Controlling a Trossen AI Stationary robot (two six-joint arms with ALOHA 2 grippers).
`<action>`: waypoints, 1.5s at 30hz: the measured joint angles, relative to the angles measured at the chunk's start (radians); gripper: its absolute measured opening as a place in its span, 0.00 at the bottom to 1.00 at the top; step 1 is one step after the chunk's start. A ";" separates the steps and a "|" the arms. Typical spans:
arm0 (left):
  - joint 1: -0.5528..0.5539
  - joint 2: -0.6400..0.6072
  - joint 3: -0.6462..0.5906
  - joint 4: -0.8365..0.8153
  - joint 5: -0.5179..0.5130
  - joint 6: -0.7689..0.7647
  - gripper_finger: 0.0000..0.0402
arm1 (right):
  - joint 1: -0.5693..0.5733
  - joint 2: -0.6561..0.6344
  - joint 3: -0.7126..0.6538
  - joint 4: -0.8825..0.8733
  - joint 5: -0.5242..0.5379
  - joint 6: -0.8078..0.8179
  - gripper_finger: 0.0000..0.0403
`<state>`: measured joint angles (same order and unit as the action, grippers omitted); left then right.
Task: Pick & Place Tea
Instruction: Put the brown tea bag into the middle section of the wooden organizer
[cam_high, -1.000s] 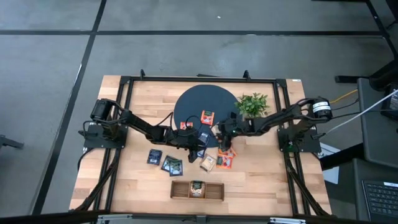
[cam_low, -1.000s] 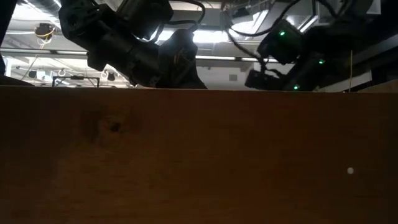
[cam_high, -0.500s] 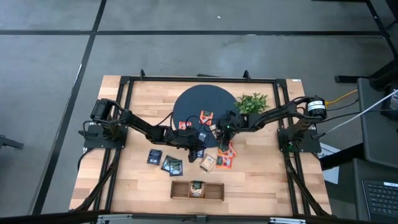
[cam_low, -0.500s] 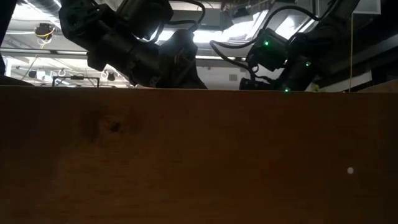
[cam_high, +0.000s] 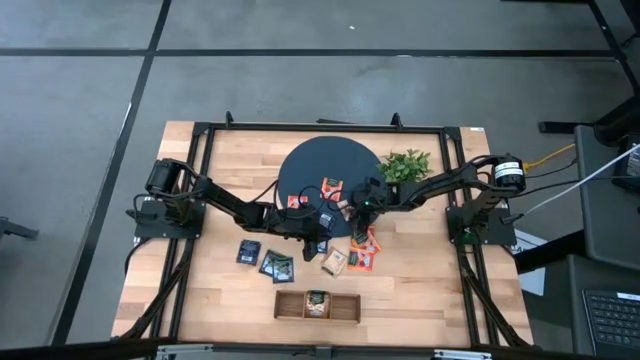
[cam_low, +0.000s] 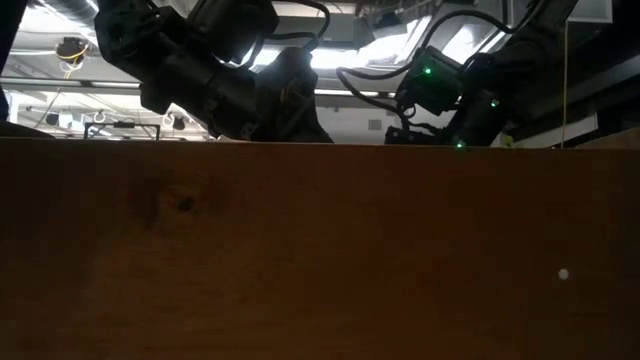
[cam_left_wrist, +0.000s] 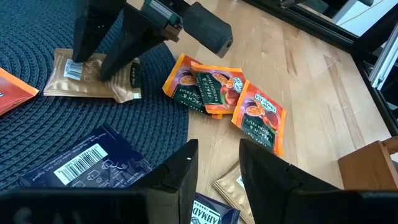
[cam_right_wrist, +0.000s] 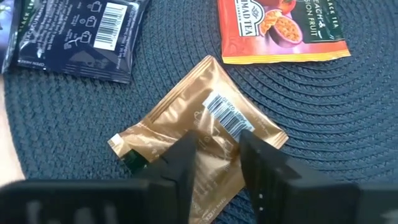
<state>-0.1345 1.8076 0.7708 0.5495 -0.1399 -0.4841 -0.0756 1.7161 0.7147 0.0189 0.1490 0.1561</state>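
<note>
Grey floor surrounds the pale wooden table (cam_high: 420, 290), on which a round dark woven mat (cam_high: 305, 165) lies toward the far side. Nearest the camera edge sits a narrow wooden tray (cam_high: 290, 306) with one sachet in its middle compartment. Just beyond it lie loose tea sachets: dark navy ones (cam_high: 249, 252) on the left arm's side, a beige one (cam_high: 334, 262) and orange-red ones (cam_high: 362, 258) on the bare wood. The left gripper (cam_high: 318, 240) hovers at the mat's near edge, its fingers (cam_left_wrist: 180, 171) standing a little apart with nothing between them; a navy sachet (cam_left_wrist: 81, 158) with a barcode lies on the mat just beside it, and the orange passion-fruit sachets (cam_left_wrist: 214, 90) lie on wood past its fingertips. The right gripper (cam_right_wrist: 217, 165) is down on the mat, its fingers set on either side of a gold-brown sachet (cam_right_wrist: 205, 124) that lies flat; whether they pinch it cannot be told. Beyond this gripper lie the same navy sachet (cam_right_wrist: 81, 37) and an orange-red sachet (cam_right_wrist: 280, 28), both on the mat. Farther off, behind the right arm, stands a leafy green plant (cam_high: 406, 165). From table height the wooden tray wall (cam_low: 320, 250) blocks nearly everything.
</note>
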 joint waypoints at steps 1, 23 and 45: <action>0.000 0.000 0.000 0.000 0.000 0.000 0.28 | 0.000 0.000 0.000 0.000 0.000 0.001 0.26; 0.000 -0.039 0.001 0.013 0.014 0.094 0.28 | -0.004 -0.131 -0.006 0.029 -0.117 0.042 0.02; -0.074 -0.104 0.007 -0.039 -0.280 1.008 0.28 | -0.032 -0.186 -0.004 0.135 -0.438 0.130 0.01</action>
<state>-0.2081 1.7035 0.7780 0.5104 -0.4198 0.5238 -0.1074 1.5299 0.7111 0.1537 -0.2894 0.2865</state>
